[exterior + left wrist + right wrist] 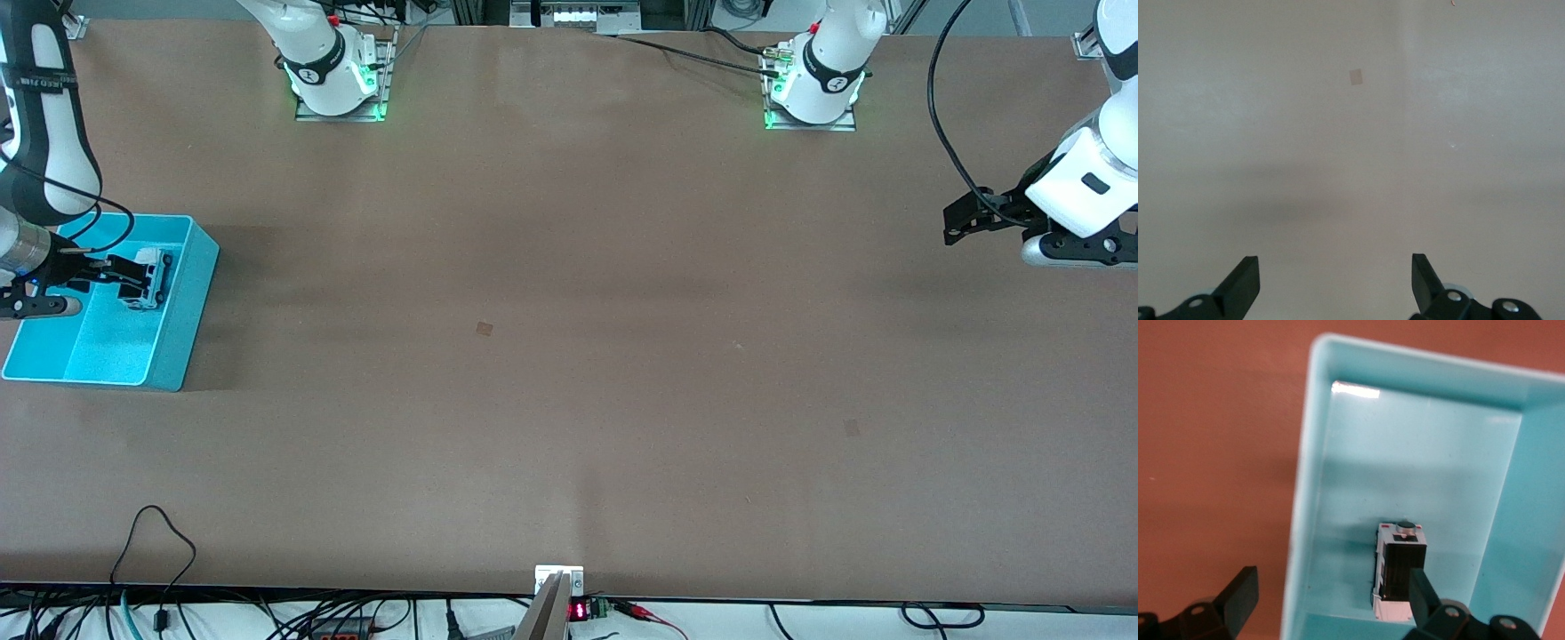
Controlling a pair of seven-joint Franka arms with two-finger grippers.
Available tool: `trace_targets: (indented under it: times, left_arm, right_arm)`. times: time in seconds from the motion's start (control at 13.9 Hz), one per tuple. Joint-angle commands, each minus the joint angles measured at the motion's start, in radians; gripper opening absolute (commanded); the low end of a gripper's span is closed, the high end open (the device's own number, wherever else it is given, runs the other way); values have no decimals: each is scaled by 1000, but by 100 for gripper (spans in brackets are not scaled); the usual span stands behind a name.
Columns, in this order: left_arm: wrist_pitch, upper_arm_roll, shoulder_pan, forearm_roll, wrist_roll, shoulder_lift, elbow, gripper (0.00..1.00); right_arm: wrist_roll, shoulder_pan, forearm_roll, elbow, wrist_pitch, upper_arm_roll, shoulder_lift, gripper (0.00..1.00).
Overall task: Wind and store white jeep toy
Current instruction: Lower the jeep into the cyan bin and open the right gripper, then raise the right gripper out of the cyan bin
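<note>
The white jeep toy (149, 278) with its black roof lies inside the cyan bin (188, 298) at the right arm's end of the table. In the right wrist view the toy (1399, 568) rests on the bin's floor near one side wall (1300, 493). My right gripper (120, 274) is open over the bin, well above the toy and holding nothing; in its wrist view the gripper (1331, 600) has one finger over the toy's edge and the other outside the bin wall. My left gripper (953, 228) waits open and empty over bare table at the left arm's end (1335, 277).
Two small tan patches mark the brown table (484, 328) (852, 428). A black cable loop (156, 533) lies near the table's front edge. The arm bases (342, 80) (813, 89) stand along the edge farthest from the front camera.
</note>
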Motion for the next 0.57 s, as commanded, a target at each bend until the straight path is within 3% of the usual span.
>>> trace_targets:
  times: [0.0, 0.5]
  left_arm:
    - [-19, 2, -5, 2, 11, -11, 8, 100]
    - [-19, -11, -5, 2, 9, -11, 8, 100]
  right_arm:
    - [-25, 54, -15, -9, -26, -2, -72, 100]
    - [27, 151, -7, -3, -122, 1, -182, 100]
